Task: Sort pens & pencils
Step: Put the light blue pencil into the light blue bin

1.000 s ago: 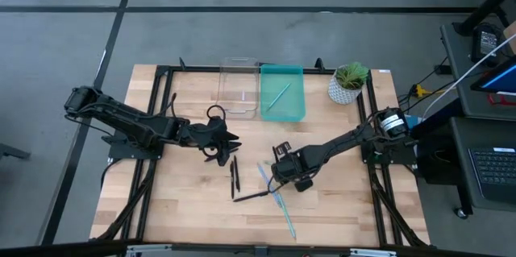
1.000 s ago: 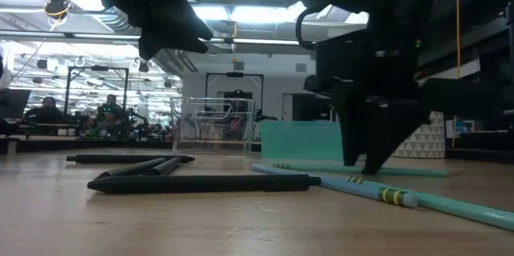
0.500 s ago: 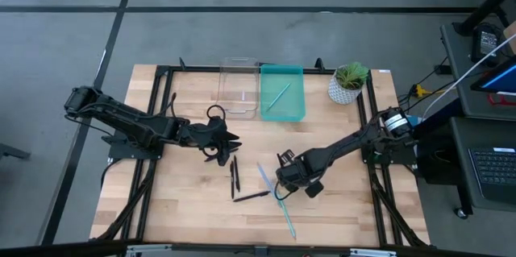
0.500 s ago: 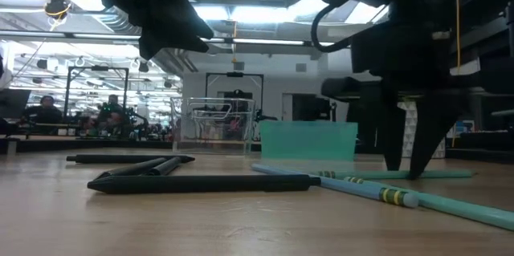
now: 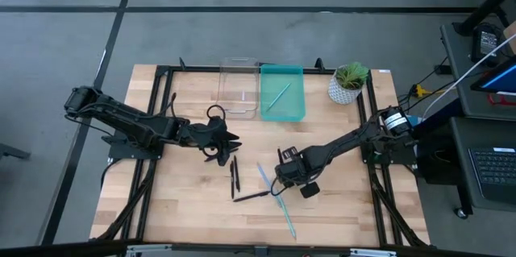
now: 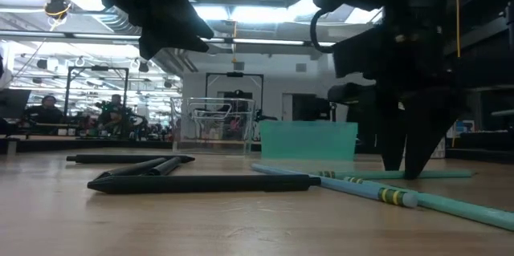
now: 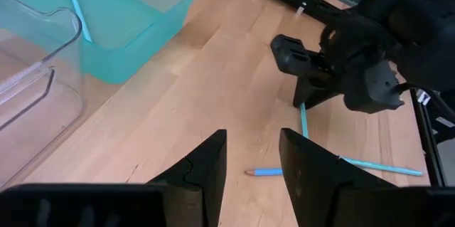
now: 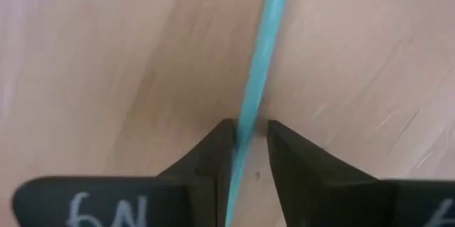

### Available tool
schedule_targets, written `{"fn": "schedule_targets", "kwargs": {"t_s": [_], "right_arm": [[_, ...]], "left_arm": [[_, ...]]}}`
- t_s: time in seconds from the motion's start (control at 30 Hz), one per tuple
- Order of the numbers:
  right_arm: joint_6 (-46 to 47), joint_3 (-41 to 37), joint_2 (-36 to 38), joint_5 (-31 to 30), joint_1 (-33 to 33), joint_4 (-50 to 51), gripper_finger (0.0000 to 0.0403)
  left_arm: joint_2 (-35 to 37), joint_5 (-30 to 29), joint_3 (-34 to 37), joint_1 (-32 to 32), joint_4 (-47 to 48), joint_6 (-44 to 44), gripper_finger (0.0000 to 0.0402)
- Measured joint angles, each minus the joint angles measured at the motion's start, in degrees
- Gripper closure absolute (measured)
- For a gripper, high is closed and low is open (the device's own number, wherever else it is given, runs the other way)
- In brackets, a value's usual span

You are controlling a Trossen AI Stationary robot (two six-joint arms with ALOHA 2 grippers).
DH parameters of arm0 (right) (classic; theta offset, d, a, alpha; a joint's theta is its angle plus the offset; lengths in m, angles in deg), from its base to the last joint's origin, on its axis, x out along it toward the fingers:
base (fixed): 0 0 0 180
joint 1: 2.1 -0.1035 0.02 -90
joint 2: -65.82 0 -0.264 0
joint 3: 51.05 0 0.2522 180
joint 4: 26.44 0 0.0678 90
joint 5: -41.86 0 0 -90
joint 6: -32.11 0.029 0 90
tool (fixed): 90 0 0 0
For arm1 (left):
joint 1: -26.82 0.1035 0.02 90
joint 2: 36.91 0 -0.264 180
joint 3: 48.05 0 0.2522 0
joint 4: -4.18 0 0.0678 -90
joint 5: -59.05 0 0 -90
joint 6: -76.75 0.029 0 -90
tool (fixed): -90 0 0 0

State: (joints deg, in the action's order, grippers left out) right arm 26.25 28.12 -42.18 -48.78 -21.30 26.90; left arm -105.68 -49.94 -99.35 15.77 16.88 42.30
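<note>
My right gripper [image 5: 281, 184] [image 8: 247, 138] points down at the table near its middle, part open around a teal pencil [image 8: 269, 49] [image 5: 287, 217] that lies flat on the wood. A blue pencil [image 5: 265, 176] lies beside it, and three black pens [image 5: 235, 175] [image 5: 251, 196] lie to their left. My left gripper [image 5: 229, 143] [image 7: 252, 159] is open and hovers above the table just past the black pens, touching nothing. At the far edge sit a teal tray [image 5: 297, 110] holding one pencil [image 5: 278, 96] and a clear container [image 5: 239, 88]. My right gripper has the teal pencil's shaft [image 8: 249, 117] between its two fingertips [image 8: 217, 149]. The fingers come from above, pointing down, and stand across the pencil. The pencil still lies on the table.
A potted plant [image 5: 348, 82] stands at the table's far right corner. A black frame [image 5: 161, 80] runs around the tabletop. Bare wood lies along the near edge and at the left. In the low view, a pencil with yellow bands [image 6: 377, 194] lies nearest the camera.
My right gripper has moved only a little and is still over the teal pencil. That pencil has shifted a little to the right; the pens and other pencils have stayed where they lay.
</note>
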Motion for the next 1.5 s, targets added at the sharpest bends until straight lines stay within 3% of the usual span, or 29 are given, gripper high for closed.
{"fn": "schedule_targets", "kwargs": {"t_s": [0.2,0.43,0.7,1.5], "right_arm": [[9.6,-0.2,0.1,2.5,1.3,-0.6,0.031],[11.6,-0.2,0.1,2.6,1.2,-1.6,0.0319],[13.1,-0.1,0.0,0.9,0.9,-2.6,0.0389],[14.7,3.1,0.1,0.8,1.0,3.3,0.0399]], "left_arm": [[0.0,0.0,0.0,0.0,0.0,0.0,0.0277],[0.0,0.0,0.0,0.0,0.0,0.1,0.0277],[0.0,0.0,0.0,0.0,0.0,0.1,0.0277],[0.0,0.0,0.0,0.0,0.1,0.1,0.0277]]}}
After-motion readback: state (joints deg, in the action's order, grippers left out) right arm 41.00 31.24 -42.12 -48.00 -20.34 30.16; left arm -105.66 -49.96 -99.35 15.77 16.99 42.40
